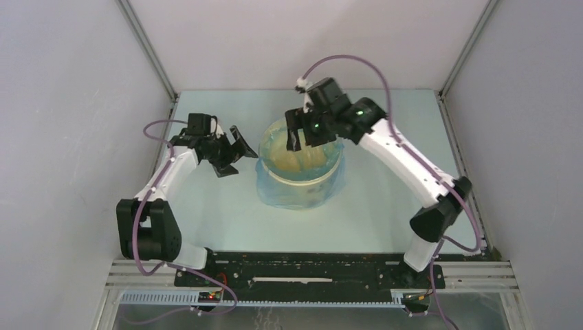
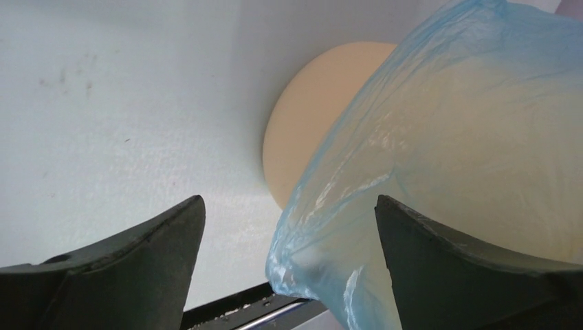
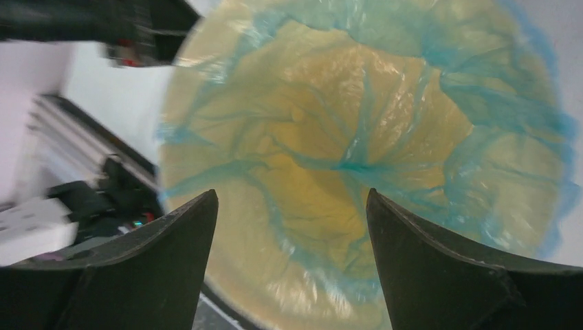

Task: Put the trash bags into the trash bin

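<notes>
The tan-yellow round trash bin (image 1: 300, 180) stands in the middle of the table. A thin blue trash bag (image 1: 271, 194) lines its inside and hangs down over its outer wall. My left gripper (image 1: 234, 152) is open and empty just left of the bin. In the left wrist view the bag's hem (image 2: 323, 240) hangs between the spread fingers, with the bin's bare wall (image 2: 309, 117) behind it. My right gripper (image 1: 300, 134) is open and empty above the bin's far rim. The right wrist view looks down into the lined bin (image 3: 357, 151).
The workspace is enclosed by grey walls on the left, right and back. A black rail (image 1: 309, 265) runs along the near table edge between the arm bases. The light table top (image 1: 206, 213) surrounds the bin.
</notes>
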Controlling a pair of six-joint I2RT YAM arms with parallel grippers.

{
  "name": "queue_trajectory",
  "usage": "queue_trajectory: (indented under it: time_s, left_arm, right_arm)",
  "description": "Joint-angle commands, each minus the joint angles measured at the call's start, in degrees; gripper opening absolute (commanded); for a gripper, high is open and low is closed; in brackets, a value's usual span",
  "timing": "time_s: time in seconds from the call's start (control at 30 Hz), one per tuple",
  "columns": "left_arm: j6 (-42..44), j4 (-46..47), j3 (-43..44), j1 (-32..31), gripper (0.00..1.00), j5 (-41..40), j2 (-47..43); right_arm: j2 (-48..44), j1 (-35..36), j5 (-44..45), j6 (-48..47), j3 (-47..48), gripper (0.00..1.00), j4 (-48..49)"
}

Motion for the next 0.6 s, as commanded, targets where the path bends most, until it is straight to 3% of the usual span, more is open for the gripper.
queue_trajectory:
  time_s: [0.0, 0.33, 0.57]
  left_arm:
    - [3.0, -2.8, 2.4, 2.0, 1.0, -2.2, -5.1]
    - [3.1, -4.5, -1.6, 2.9, 1.0, -1.3, -10.7]
    - [2.9, -4.9, -4.9, 2.9, 1.0, -0.7, -14.1]
  right_arm:
    - [4.6, 3.0, 10.2, -5.1, -1.9, 0.86, -1.8]
    - [10.6, 6.6, 15.5, -3.9, -19.2, 0.82, 18.2]
    - [17.6, 6.4, 16.9, -2.6, -21.7, 0.83, 23.6]
